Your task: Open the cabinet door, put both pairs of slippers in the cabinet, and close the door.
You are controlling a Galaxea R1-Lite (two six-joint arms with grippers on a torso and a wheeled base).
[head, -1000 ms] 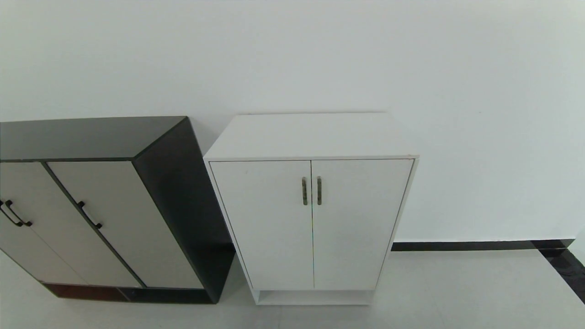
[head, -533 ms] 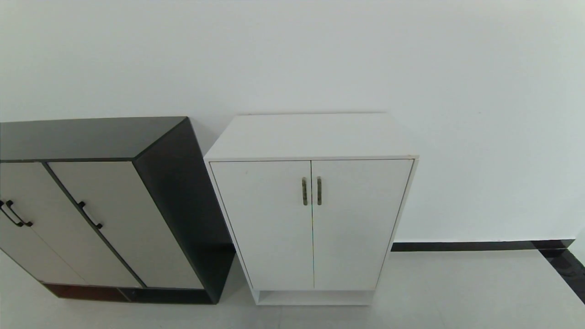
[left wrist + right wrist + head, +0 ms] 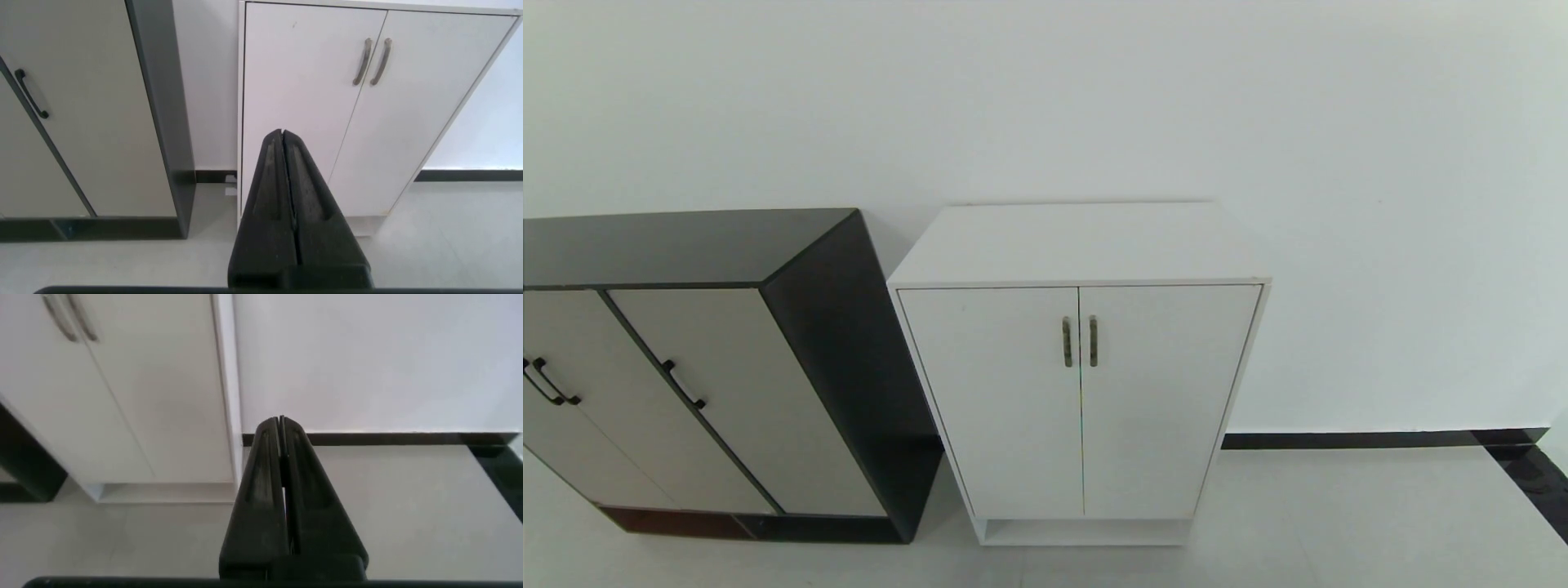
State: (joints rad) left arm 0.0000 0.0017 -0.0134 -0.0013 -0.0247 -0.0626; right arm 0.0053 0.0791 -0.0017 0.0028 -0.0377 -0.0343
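Observation:
A white two-door cabinet [image 3: 1078, 392] stands against the wall, both doors closed, with two slim metal handles [image 3: 1079, 341] side by side at the middle seam. It also appears as the white cabinet [image 3: 368, 106] in the left wrist view and the white cabinet [image 3: 122, 384] in the right wrist view. My left gripper [image 3: 283, 140] is shut with nothing in it, some way back from the cabinet front. My right gripper [image 3: 280, 427] is shut too, empty, off the cabinet's right side above the floor.
A black cabinet [image 3: 711, 359] with grey doors and black handles stands close against the white one's left side. A dark skirting strip [image 3: 1380, 439] runs along the wall to the right. Pale open floor [image 3: 1339, 523] lies in front and to the right.

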